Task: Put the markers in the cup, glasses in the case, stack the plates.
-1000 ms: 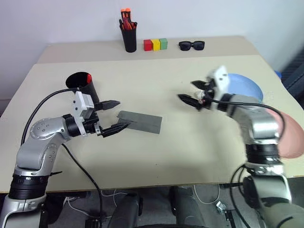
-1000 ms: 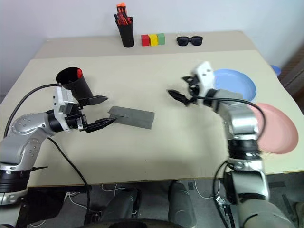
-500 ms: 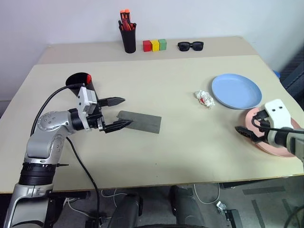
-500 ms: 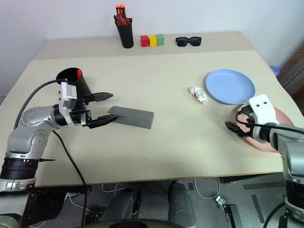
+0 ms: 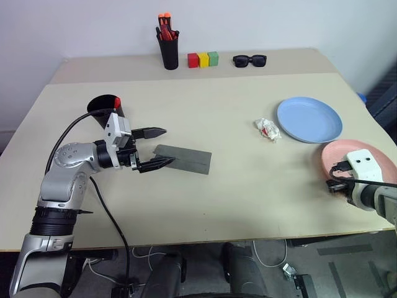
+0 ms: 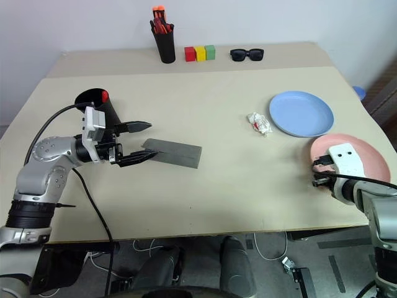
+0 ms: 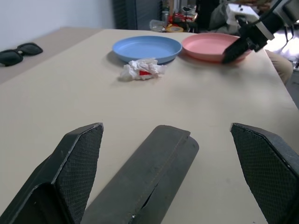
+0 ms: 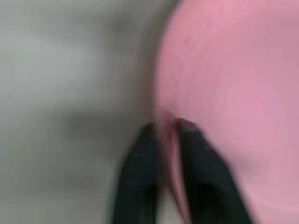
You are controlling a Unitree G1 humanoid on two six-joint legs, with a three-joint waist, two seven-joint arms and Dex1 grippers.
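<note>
Right wrist view: the pink plate (image 8: pixel 219 93) is pinched at its rim by the right claw (image 8: pixel 163 128), not yet stacked on the blue plate (image 5: pixel 309 119), while the left claw (image 5: pixel 156 148) is held apart at the grey case (image 5: pixel 183 159).

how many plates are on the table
2. The blue plate lies on the table's right side, beside a crumpled wrapper. The pink plate sits nearer the front right edge, its rim pinched by the right gripper.

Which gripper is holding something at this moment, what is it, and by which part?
The right gripper is shut on the pink plate, pinching its near-left rim. The left gripper is open beside the grey case, holding nothing.
</note>
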